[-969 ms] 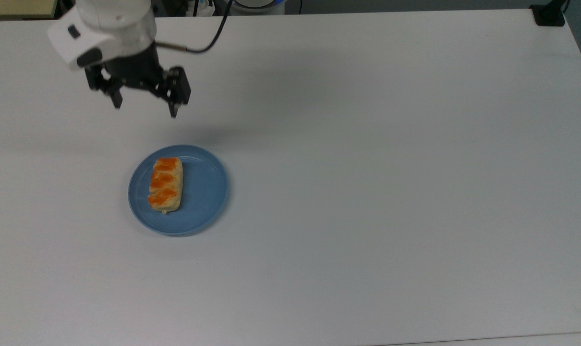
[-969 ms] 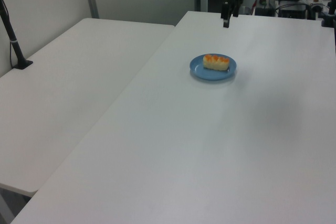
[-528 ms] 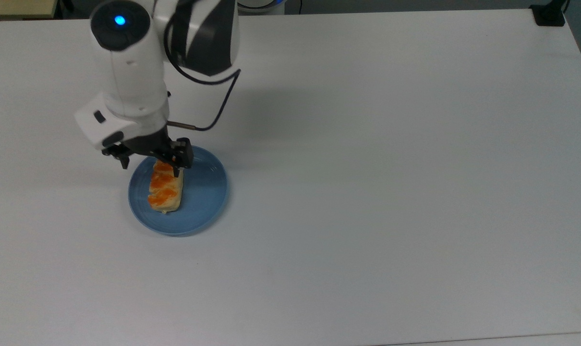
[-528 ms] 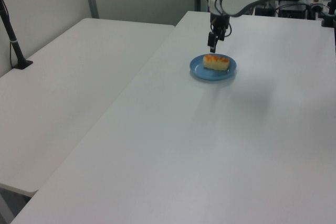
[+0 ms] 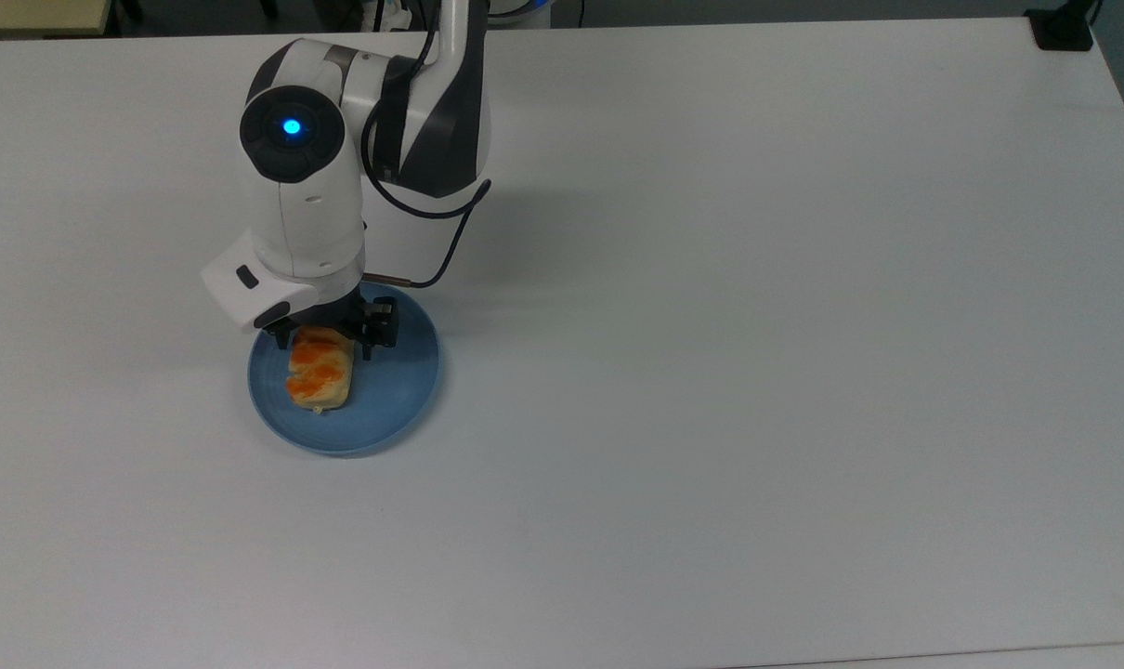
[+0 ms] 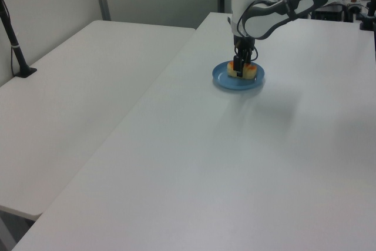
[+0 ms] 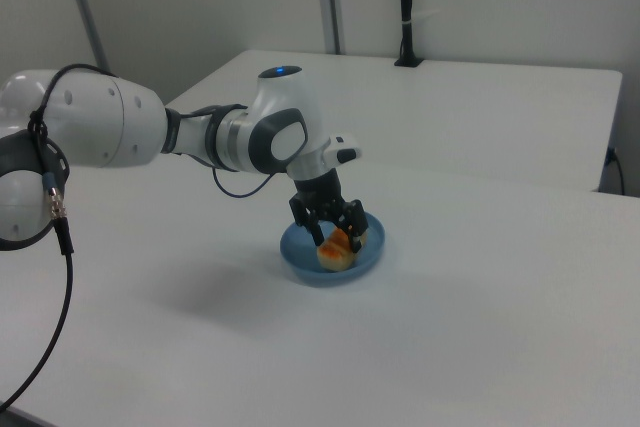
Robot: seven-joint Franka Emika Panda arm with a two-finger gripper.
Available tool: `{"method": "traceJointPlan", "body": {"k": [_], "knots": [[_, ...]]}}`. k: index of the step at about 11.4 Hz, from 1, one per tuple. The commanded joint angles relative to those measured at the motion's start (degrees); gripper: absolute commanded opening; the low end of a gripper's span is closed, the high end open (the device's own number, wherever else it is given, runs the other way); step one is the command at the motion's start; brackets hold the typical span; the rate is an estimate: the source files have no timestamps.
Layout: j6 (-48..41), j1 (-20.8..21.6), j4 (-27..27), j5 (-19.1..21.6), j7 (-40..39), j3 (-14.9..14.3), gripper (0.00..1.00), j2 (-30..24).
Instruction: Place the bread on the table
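— Where's the bread [image 5: 320,373]?

— On the blue plate [image 5: 395,390]. My gripper [image 5: 332,336] is open around one end.

— What could go wrong?

— It could tip (I'm off-center) and miss the table [image 5: 757,325].

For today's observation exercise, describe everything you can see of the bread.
The bread is a small oblong bun, pale tan with orange glazed patches on top. It lies flat on the blue plate, toward the top view's left of centre. The open gripper straddles its far end, one finger on each side; whether the fingers touch it cannot be told.
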Motion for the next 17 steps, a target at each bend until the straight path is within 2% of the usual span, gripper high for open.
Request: {"method": "traceJointPlan", "body": {"k": [1, 3, 4, 5, 7, 9, 11, 13, 16, 17], "knots": [[2.41, 0.84, -2.06, -0.4, -0.56, -1.68, 0.81, -0.5], [2.32, 1.1, -2.06, -0.31, -0.56, -1.68, 0.51, -0.76], [1.8, 1.37, -2.06, -0.05, -0.13, -1.68, 0.48, -1.46], [1.53, 1.37, -2.24, 0.21, 0.23, -1.59, 0.48, -3.47], [-1.7, 2.67, -6.17, 0.57, -0.03, -1.33, 0.48, -10.66], [-11.43, 6.45, -9.25, 0.66, -0.47, -0.45, 0.48, -17.17], [-13.23, 9.61, -15.39, 0.66, 2.84, 3.58, 0.48, -21.92], [-14.19, 13.39, -19.36, 0.66, 8.29, 5.52, 0.48, -22.83], [-14.55, 13.5, -22.1, 0.66, 12.87, 10.09, 0.49, -21.52], [-14.2, 13.5, -22.1, 0.57, 14.89, 10.88, 0.56, -20.38]]}}
